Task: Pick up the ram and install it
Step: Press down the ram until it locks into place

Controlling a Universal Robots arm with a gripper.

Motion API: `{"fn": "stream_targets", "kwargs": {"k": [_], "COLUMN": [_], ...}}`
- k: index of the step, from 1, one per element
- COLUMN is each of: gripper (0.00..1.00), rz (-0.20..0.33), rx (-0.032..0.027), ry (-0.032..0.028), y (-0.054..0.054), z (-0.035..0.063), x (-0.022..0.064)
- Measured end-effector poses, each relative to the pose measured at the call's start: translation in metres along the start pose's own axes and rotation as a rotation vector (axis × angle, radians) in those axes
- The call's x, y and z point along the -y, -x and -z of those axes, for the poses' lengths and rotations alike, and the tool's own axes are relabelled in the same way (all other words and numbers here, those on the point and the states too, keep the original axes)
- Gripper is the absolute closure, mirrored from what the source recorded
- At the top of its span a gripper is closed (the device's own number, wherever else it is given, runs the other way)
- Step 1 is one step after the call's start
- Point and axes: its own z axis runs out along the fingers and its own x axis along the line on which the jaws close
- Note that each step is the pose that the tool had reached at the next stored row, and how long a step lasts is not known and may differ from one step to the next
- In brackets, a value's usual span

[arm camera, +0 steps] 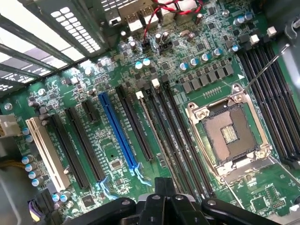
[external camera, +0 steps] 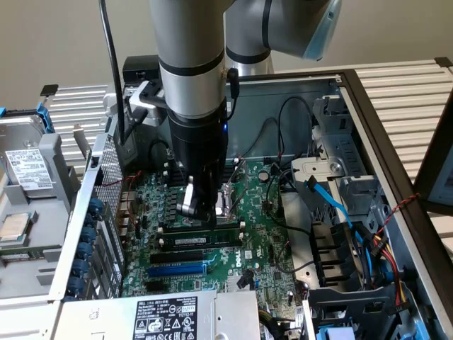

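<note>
Noting for your log: the ram sits on edge among the memory slots of the motherboard, its long axis running from the exterior view's left to right, just below the gripper; you cannot tell whether the gripper is clenched, released or touching it.
</note>
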Motion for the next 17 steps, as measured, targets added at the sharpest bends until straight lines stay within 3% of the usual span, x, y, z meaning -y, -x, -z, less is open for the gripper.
{"fn": "stream_targets", "kwargs": {"k": [10, 17], "gripper": [0.89, 0.89], "rz": [-0.159, -0.243], "rx": [-0.0030, -0.0043], "ry": [-0.0022, -0.0046], "y": [-0.0001, 0.0000], "z": [-0.0015, -0.0017], "x": [0.0000, -0.0001]}}
